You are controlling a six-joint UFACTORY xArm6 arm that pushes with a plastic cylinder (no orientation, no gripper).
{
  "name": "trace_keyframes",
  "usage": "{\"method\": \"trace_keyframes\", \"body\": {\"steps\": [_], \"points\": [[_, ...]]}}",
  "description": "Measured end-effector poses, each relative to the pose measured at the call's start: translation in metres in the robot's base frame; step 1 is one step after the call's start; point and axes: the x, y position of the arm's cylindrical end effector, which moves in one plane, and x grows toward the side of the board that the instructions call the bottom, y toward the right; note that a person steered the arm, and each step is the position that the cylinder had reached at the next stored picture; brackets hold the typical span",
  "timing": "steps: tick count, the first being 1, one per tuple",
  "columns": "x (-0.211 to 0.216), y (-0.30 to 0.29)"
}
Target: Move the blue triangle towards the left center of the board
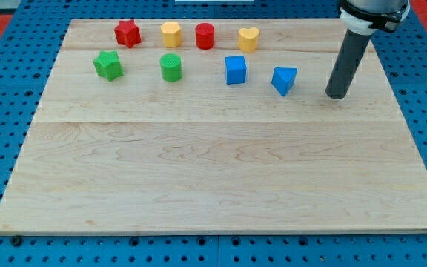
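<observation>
The blue triangle (284, 80) lies on the wooden board (221, 178) in the upper right part of the view. My tip (336, 96) rests on the board to the right of the blue triangle, a short gap apart, not touching it. The dark rod rises from the tip toward the view's top right. A blue cube (235, 70) sits just left of the triangle.
Along the view's top stand a red star (127, 33), a yellow hexagon (170, 33), a red cylinder (204, 35) and a yellow heart (248, 38). Below them are a green star (108, 65) and a green cylinder (170, 67).
</observation>
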Motion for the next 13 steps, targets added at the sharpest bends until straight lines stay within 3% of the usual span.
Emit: {"method": "trace_keyframes", "body": {"steps": [2, 3, 4, 5, 7, 9, 10, 12, 13], "points": [[-0.043, -0.028], [-0.043, -0.079], [0.005, -0.131], [0.052, -0.120], [0.047, -0.104], [0.058, -0.016], [0.069, -0.032], [0.069, -0.150], [0.076, -0.138]]}}
